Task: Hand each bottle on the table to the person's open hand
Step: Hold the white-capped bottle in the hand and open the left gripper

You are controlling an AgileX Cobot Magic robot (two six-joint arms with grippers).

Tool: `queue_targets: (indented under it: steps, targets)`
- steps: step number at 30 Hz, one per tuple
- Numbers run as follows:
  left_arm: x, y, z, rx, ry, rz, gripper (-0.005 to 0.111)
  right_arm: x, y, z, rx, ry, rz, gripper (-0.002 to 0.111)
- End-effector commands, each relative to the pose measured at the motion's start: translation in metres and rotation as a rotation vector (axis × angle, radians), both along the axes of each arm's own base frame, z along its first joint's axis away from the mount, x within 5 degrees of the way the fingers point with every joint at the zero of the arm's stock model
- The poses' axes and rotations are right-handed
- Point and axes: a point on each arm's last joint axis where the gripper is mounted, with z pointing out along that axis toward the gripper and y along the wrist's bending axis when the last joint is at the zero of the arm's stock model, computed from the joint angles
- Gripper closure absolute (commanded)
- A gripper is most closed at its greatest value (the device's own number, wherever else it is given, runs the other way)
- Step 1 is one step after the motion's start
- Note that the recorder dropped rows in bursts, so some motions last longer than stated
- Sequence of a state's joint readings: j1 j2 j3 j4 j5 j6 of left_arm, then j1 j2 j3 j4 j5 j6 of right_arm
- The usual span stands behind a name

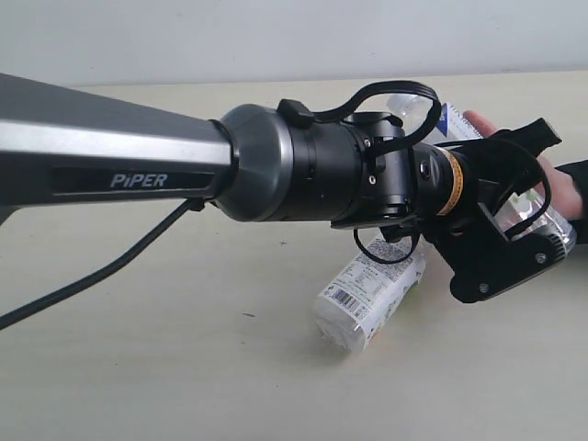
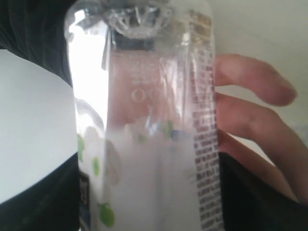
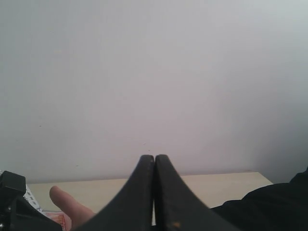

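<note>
- Your left gripper (image 1: 542, 197) is clamped across the body of the held bottle (image 1: 551, 230). The bottle hangs right at the person's hand (image 1: 562, 184), on the right of the exterior view, above the table (image 1: 184, 367).
- In the left wrist view the fingers (image 2: 250, 82) curl just behind that bottle, probably ready to take it.
- The grip sits mid-body, I judge so that the hand can wrap the free length. You can't tell whether the palm already bears any weight.
- The left arm is stretched nearly flat across the table from the left. Its wrist is rolled so that one jaw stands above the other.
- That reach passes over the lying bottle (image 1: 372, 289), which is on its side on the table under the wrist, barcode up and untouched.
- Part of the held bottle (image 1: 432, 115), with a blue label, shows behind the wrist, near the fingertips.
- Your right gripper (image 3: 154, 159) has its jaws pressed together on nothing and is aimed at the wall, out of the handover's way.
- My judgement for your next move: part the left jaws only once the hand has closed on the bottle.
</note>
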State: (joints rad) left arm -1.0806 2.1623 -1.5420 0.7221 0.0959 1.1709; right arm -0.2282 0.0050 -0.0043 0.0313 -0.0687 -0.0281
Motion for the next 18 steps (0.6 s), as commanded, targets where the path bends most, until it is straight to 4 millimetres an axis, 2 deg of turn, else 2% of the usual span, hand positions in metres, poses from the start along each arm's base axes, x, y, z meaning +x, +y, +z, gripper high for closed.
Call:
queue_targets:
  steps: [1,3,4,12,18]
  targets:
    - [0.001,-0.001,0.004,-0.024,0.010,0.008,0.037,0.000,0.000,-0.001,-0.008,-0.006,-0.006,0.108]
    - [0.001,-0.001,0.004,-0.034,0.025,0.020,0.027,0.000,0.000,-0.001,-0.008,-0.006,-0.006,0.108]
    - [0.001,-0.001,0.004,-0.034,0.025,0.020,0.026,0.000,0.000,-0.001,-0.008,-0.006,-0.006,0.108]
    - [0.001,0.000,0.008,-0.035,0.009,0.012,0.026,0.000,0.000,-0.001,-0.008,-0.006,-0.006,0.108]
    - [-0.005,0.004,0.033,-0.040,-0.009,0.038,0.026,0.000,0.000,-0.001,-0.008,-0.006,-0.006,0.108]
